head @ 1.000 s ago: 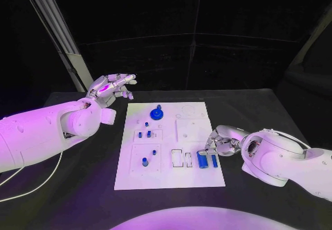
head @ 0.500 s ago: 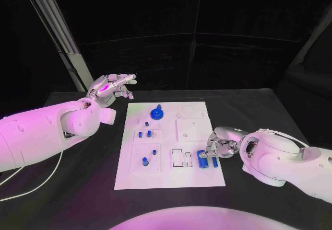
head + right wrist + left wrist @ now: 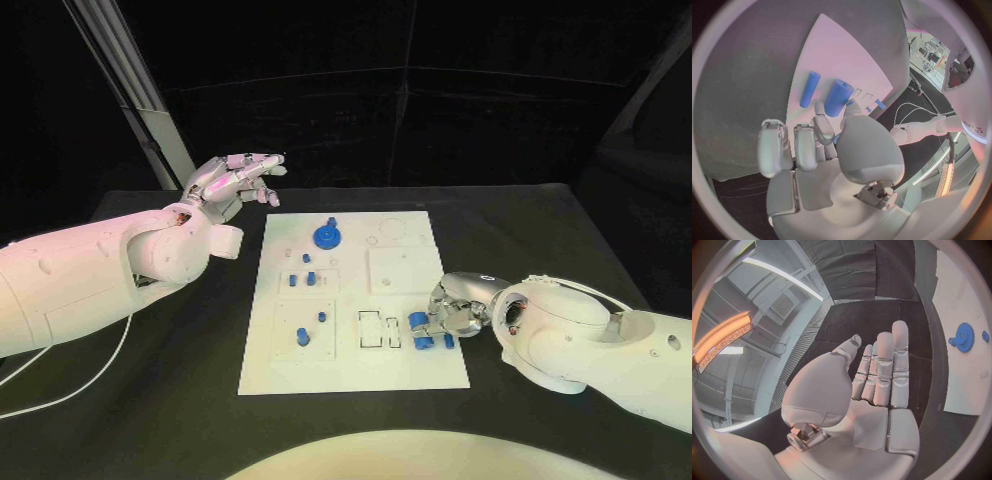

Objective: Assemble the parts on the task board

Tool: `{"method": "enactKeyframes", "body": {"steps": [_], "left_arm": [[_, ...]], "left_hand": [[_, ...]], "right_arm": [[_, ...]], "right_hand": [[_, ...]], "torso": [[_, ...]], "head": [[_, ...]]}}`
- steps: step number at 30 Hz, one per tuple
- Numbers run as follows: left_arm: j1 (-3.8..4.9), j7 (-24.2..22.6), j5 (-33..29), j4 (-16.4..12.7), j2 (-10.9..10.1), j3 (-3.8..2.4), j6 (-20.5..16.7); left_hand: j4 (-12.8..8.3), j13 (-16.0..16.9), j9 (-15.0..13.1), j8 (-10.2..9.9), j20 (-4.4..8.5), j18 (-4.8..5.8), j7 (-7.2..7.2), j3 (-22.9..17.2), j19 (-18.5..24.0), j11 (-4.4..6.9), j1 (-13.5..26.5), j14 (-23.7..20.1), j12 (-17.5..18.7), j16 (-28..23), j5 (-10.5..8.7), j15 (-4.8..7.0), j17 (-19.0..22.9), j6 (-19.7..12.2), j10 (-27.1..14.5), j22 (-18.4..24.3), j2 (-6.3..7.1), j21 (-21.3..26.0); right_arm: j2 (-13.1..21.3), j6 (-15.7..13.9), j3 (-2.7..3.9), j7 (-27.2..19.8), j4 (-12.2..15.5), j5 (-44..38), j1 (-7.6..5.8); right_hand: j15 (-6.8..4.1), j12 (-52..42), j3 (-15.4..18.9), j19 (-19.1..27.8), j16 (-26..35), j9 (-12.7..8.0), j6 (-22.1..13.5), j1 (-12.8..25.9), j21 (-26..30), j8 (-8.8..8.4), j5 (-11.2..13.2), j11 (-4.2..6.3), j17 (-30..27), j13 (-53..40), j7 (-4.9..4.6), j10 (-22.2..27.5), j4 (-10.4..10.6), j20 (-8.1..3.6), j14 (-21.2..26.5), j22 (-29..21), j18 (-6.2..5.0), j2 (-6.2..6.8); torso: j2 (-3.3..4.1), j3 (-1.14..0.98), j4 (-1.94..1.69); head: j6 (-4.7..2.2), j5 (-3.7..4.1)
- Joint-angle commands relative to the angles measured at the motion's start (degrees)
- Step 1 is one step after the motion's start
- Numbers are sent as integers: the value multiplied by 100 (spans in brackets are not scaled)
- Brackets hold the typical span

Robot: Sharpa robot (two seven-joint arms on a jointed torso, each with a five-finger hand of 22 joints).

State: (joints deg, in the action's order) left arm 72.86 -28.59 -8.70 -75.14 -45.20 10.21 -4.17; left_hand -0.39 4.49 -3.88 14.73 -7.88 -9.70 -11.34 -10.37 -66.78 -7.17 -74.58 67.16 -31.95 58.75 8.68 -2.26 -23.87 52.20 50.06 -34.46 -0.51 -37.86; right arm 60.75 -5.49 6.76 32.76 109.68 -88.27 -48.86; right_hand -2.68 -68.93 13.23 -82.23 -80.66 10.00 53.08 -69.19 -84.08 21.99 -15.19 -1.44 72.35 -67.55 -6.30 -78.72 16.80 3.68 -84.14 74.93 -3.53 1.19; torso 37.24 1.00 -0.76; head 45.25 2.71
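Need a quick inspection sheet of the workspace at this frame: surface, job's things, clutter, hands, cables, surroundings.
Surface: black table, task board at centre.
Job's things: blue gear at the board's far end; small blue parts mid-board; thick blue cylinder and thin blue cylinder at the board's right side.
Clutter: nothing seen.
Hands: left hand raised off the board, fingers apart, holding nothing; right hand at the cylinders, grip unclear.
Cables: white cable on the table under the left arm.
Surroundings: dark backdrop, pale post behind left.
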Motion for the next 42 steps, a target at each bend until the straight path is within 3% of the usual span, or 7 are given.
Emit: {"method": "enactKeyframes", "body": {"steps": [1, 17, 23, 27, 34, 39, 42], "left_arm": [[8, -3, 13, -9, -7, -4, 83], [8, 34, 13, -14, -18, -4, 110], [8, 54, 13, -16, -18, -4, 130], [8, 59, 13, -13, -18, -3, 136], [2, 81, 13, 13, 14, 0, 167], [-2, 78, 13, 16, 24, 14, 167], [-3, 60, 13, 18, 26, 21, 149]], "left_hand": [[-3, -9, -1, 21, -8, -75, 15, 28, 28, 3, -54, -42, -39, 23, -22, 0, 5, -25, -49, -8, 16, -22], [-4, -11, -1, 24, -8, -76, 15, 32, 31, 4, -57, -44, -43, 23, -22, 0, 7, -25, -49, -9, 18, -24], [-4, -11, -1, 24, -8, -76, 15, 32, 31, 4, -57, -44, -43, 23, -22, 0, 7, -25, -49, -9, 18, -24], [-4, -11, -1, 24, -8, -76, 15, 32, 31, 4, -57, -44, -43, 23, -22, 0, 7, -25, -49, -9, 18, -24], [1, -13, -1, 25, -9, -76, 11, 40, 36, 2, -50, -47, -45, 24, -25, -1, 9, -28, -52, -10, 20, -27], [1, -13, -1, 25, -9, -76, 11, 40, 36, 2, -50, -47, -45, 24, -25, -1, 9, -28, -52, -10, 20, -27], [1, -13, -1, 25, -9, -76, 11, 40, 36, 2, -50, -47, -45, 24, -25, -1, 9, -28, -52, -10, 20, -27]], "right_arm": [[-47, 179, 1, 38, -29, -298, 24], [-295, 193, 0, 53, -163, -744, 189], [-300, 95, 1, 70, -132, -753, 195], [-270, -187, 2, 82, -34, -396, 196], [-222, -977, 8, 47, 170, 425, 194], [-218, -1242, 14, -4, 265, 763, 192], [-242, -1309, 60, -36, 303, 979, 191]], "right_hand": [[3, -22, -6, -51, -16, 14, -13, -11, -23, 48, 25, 10, 4, -16, 34, -42, -19, 5, -270, 251, 72, -49], [-18, -10, -56, -56, -17, 133, -49, -415, -40, 210, -88, 34, 32, -90, 57, -44, -100, -15, -268, 287, 78, -182], [-34, -24, -165, -56, -16, 204, -33, -847, -45, 298, -642, 53, 49, -157, 70, -67, -281, -25, -268, 299, 79, -291], [-49, -56, -201, -74, -24, 248, 41, -873, -60, 337, -792, 75, 72, -211, 95, -110, -251, -39, -274, 331, 86, -389], [-63, -62, -106, -87, -26, 303, 67, -673, -73, 339, -1041, 87, 88, -255, 112, -153, -46, -54, -278, 356, 90, -440], [-64, -67, -88, -90, -27, 312, 72, -646, -75, 340, -1056, 89, 92, -265, 114, -161, -31, -56, -279, 360, 91, -442], [-65, -64, -81, -92, -28, 318, 79, -629, -77, 341, -1068, 91, 95, -267, 117, -164, -24, -57, -280, 364, 92, -454]], "torso": [[6, 0, 0], [12, -2, 17], [8, -7, 21], [3, -8, 12], [-18, -2, -10], [-15, 6, -12], [-14, 8, -18]], "head": [[3, 1], [15, -2], [15, -6], [10, -5], [-2, 26], [-21, 36], [-28, 34]]}}
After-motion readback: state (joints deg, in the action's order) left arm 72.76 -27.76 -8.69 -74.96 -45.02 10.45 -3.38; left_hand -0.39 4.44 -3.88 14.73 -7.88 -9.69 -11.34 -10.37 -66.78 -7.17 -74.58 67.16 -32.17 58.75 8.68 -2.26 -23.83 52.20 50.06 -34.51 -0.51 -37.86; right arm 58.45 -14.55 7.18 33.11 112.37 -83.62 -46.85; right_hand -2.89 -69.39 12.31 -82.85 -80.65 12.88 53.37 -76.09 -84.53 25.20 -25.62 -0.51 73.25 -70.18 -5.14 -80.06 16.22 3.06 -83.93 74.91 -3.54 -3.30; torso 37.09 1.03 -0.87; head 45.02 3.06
